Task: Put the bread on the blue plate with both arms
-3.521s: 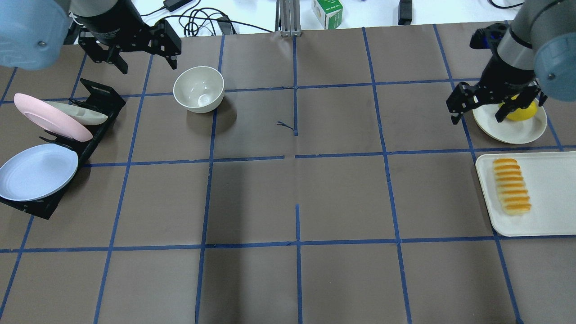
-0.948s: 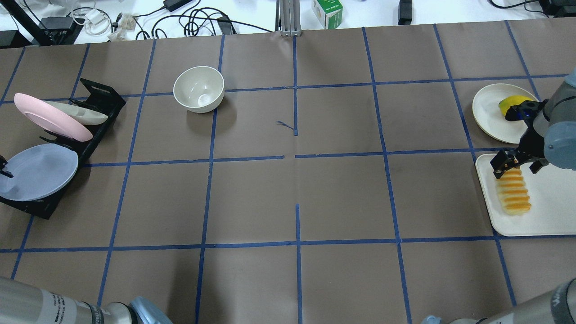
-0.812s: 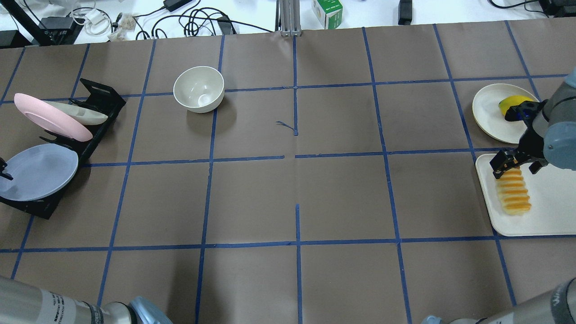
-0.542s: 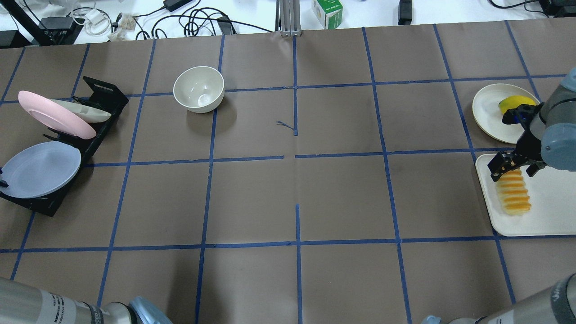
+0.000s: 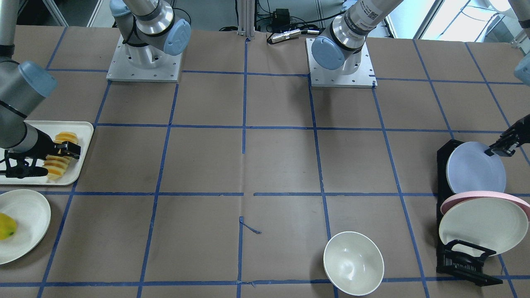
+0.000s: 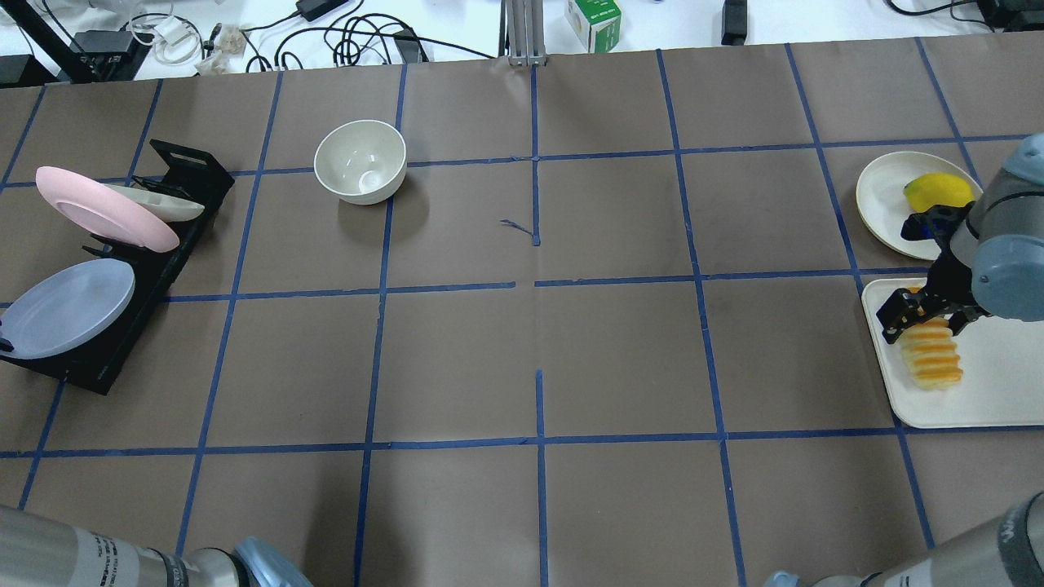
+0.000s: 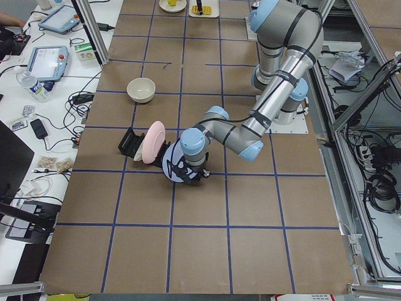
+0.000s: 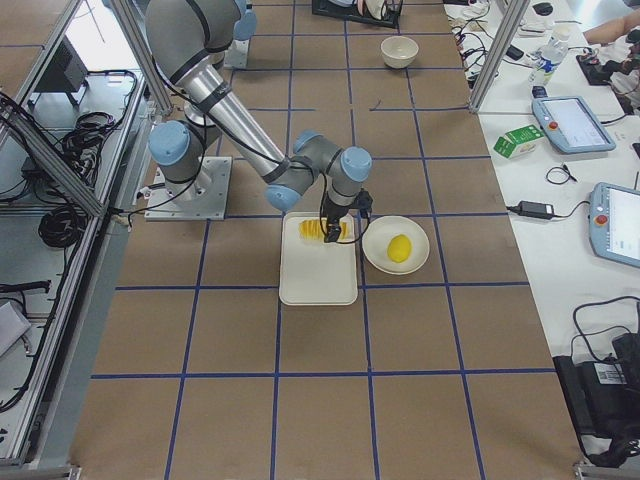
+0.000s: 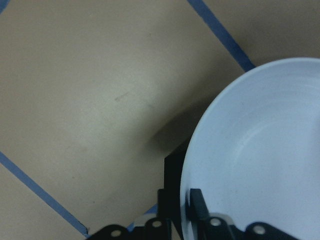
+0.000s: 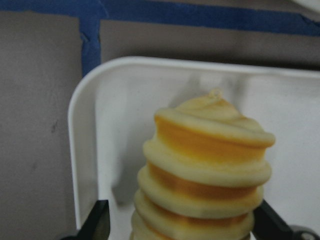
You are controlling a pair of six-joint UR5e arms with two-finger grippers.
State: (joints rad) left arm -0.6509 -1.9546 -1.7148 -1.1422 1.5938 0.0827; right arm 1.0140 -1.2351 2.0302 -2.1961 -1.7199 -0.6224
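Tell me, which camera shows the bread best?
The right wrist-mounted view: the bread fills it, ridges clear, though only one end. Overhead and front-facing show it partly hidden under the right end effector; side views show it tiny; left wrist, nothing.

Overhead, you get only a sliver of the left gripper (image 6: 4,343) at the rim of the blue plate (image 6: 69,308), cut by the frame edge; its wrist camera crops that plate too.

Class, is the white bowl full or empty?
Empty: the overhead view looks straight into the white bowl and shows only its bare, glossy inside.
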